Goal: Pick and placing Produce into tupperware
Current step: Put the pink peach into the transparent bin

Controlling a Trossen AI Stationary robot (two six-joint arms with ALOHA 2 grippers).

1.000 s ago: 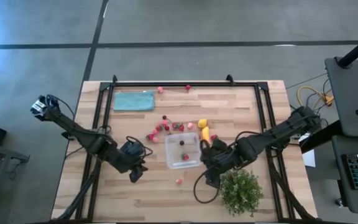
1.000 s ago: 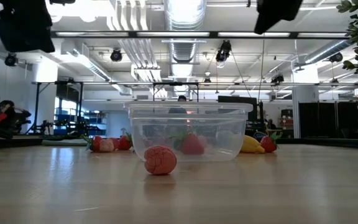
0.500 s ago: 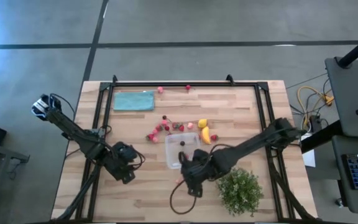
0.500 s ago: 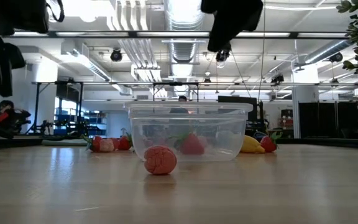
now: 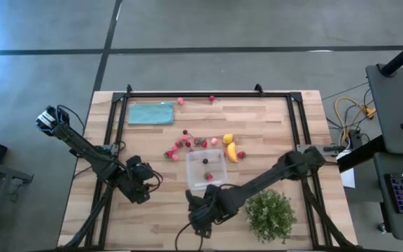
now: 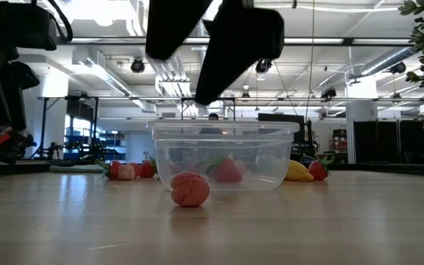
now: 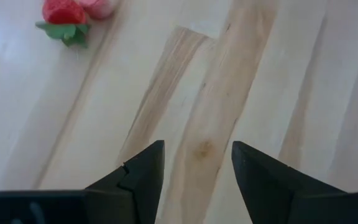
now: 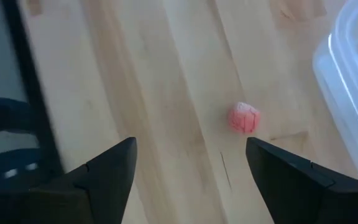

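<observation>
The clear tupperware (image 5: 206,169) stands mid-table with a dark berry and a red strawberry in it. A pink berry (image 8: 244,117) lies on the wood just near of the box, also in the low view (image 6: 190,189). My right gripper (image 8: 191,180) hangs open above the table beside this berry, fingers pointing down (image 5: 201,210). More produce (image 5: 186,143) lies on the wood left of and beyond the box, with yellow and orange pieces (image 5: 230,149) at its far right. My left gripper (image 7: 196,174) is open over bare wood (image 5: 140,189), left of the box.
A teal cloth (image 5: 150,113) lies at the far left. A green leafy bush (image 5: 271,213) stands at the near right, close to my right arm. Two berries (image 5: 180,101) sit at the far edge. A strawberry (image 7: 64,12) lies ahead of my left gripper.
My right gripper has swung from the box's right side toward the table's near edge and left, sinking as it went, and now hangs over the pink berry in front of the box. My left gripper has sunk lower and shifted slightly left.
</observation>
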